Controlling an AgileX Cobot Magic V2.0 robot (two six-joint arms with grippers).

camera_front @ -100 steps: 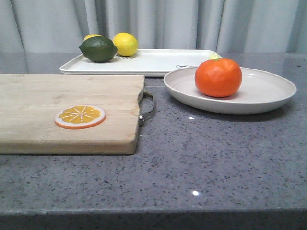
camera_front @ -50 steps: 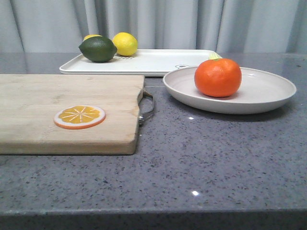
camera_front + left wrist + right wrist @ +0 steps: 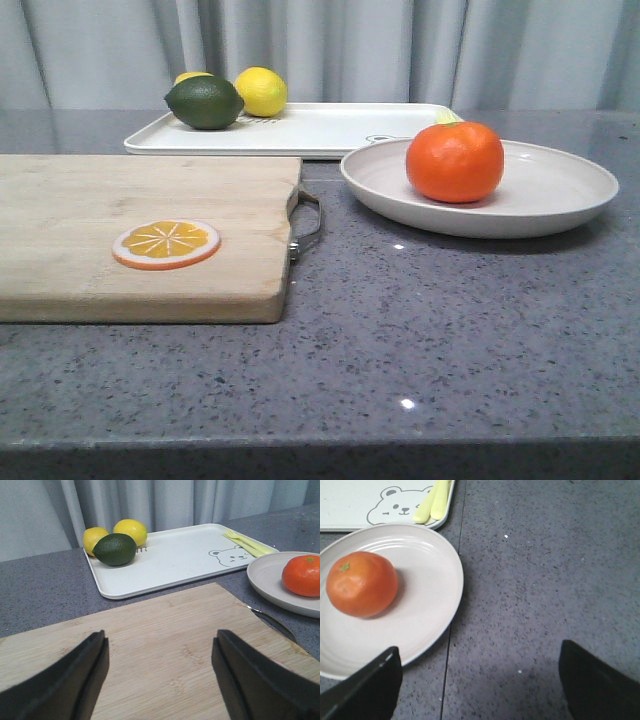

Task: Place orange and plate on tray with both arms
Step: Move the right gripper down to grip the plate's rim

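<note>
I see the orange (image 3: 454, 161) sitting in the plate (image 3: 560, 190) toward the counter's right edge, just in front of the tray (image 3: 330, 128) at the back edge, so the pair could go over together. My left gripper (image 3: 159, 672) hangs part open above the cutting board (image 3: 120, 230) and my right gripper (image 3: 477, 680) wide beside the plate, both empty. The plate hides the tray's near right corner in the front view, and neither arm shows there.

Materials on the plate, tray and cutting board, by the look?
Plate: off-white, matte with a soft sheen; ceramic or melamine, can't tell.
Tray: smooth off-white with a printed bear, thin rolled rim; likely plastic or melamine.
Cutting board: pale wood, visible grain, unvarnished look; handle looks metal.
</note>
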